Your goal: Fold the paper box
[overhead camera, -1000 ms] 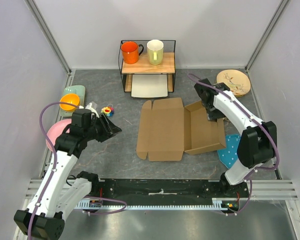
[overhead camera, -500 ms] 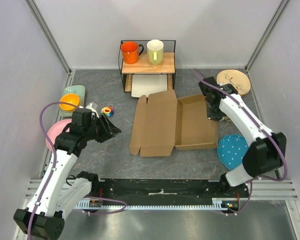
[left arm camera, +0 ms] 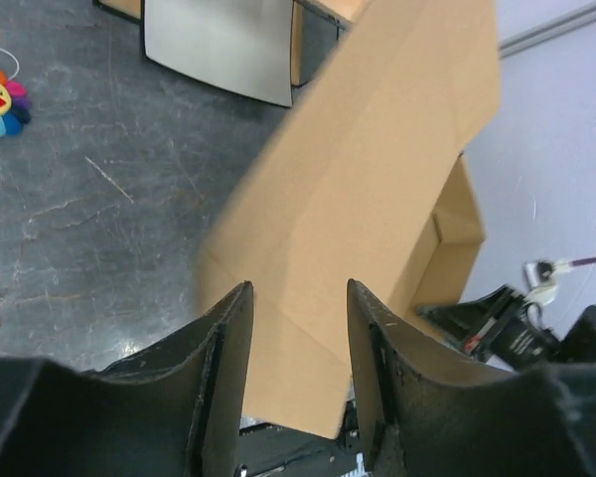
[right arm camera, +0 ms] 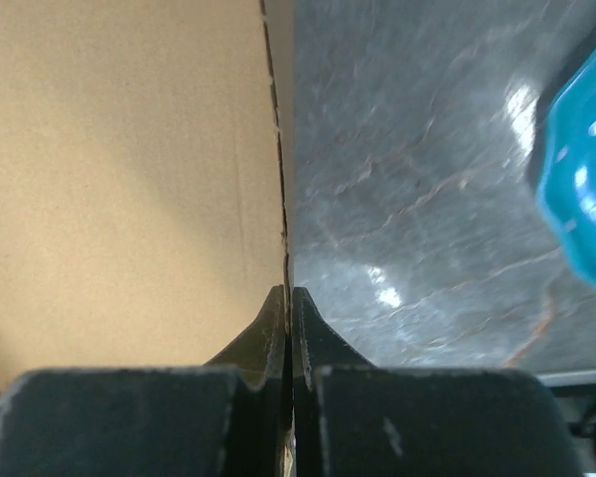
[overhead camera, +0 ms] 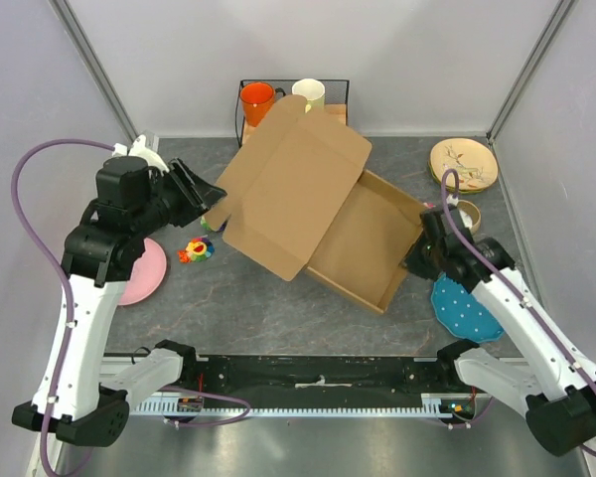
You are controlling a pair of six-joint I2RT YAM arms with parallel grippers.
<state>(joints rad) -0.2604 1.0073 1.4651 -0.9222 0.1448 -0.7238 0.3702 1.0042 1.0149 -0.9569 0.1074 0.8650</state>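
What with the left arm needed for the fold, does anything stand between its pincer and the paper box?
Nothing visible does. The left pincer is open, and the raised flap of the paper box lies straight ahead of it. The flower toy sits off to the side, out of the path.

My left arm raised high, left gripper half parted; right arm stretched forward, right gripper pinched on paper box

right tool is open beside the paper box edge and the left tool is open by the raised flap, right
No: the right tool is shut, pinching the paper box edge, as the right wrist view shows. The left tool is open by the raised flap.
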